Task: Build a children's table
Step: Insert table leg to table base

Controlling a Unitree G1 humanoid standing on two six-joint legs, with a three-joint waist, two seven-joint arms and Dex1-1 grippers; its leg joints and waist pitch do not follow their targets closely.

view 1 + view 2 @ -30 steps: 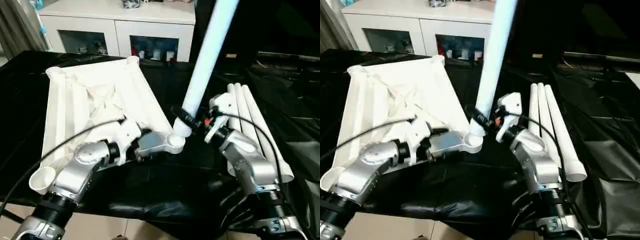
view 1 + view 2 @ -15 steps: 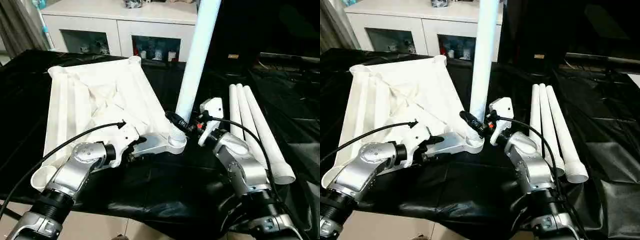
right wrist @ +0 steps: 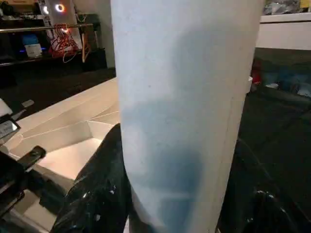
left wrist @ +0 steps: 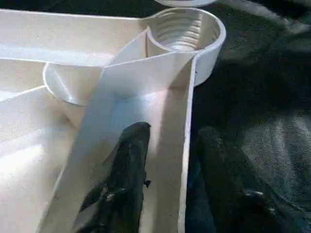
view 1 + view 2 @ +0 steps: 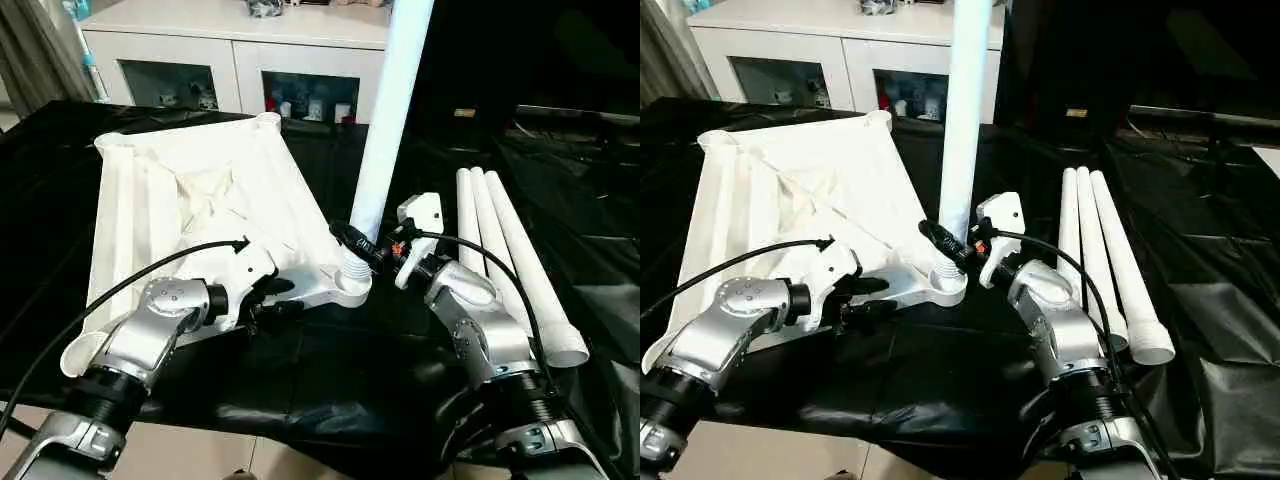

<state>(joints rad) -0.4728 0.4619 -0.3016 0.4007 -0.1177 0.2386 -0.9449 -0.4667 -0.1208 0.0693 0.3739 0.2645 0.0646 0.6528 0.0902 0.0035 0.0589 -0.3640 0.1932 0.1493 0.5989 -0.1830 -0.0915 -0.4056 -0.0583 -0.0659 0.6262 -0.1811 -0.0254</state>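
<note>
Our right tool [image 5: 362, 243] is clamped around the lower end of one white leg [image 5: 392, 110], which stands nearly upright with its threaded foot held just above the near corner socket [image 5: 350, 287] of the tabletop [image 5: 190, 215]. In the right wrist view one black finger [image 3: 99, 189] lies against each side of the leg, which blocks most of what is behind it; the leg's top runs out of the head views.

Our left tool [image 5: 862, 298] sits at the tabletop's near rim, just beside that same socket. In the left wrist view one finger [image 4: 127, 170] stands clear of the inside face of the rim wall and the other lies outside it on the black cloth, so the jaws straddle the wall. They do not actually pinch it but only bracket it.

The tabletop lies upside down on the black-covered bench [image 5: 330, 370], its ribs and corner sockets facing up. Our left forearm hides part of its near edge. Three more legs [image 5: 515, 260] lie side by side on the cloth to the right, well apart from the tabletop.

A white cabinet [image 5: 240, 60] with glass doors stands behind the bench; the items inside are too small to make out, and we can read no writing anywhere.
</note>
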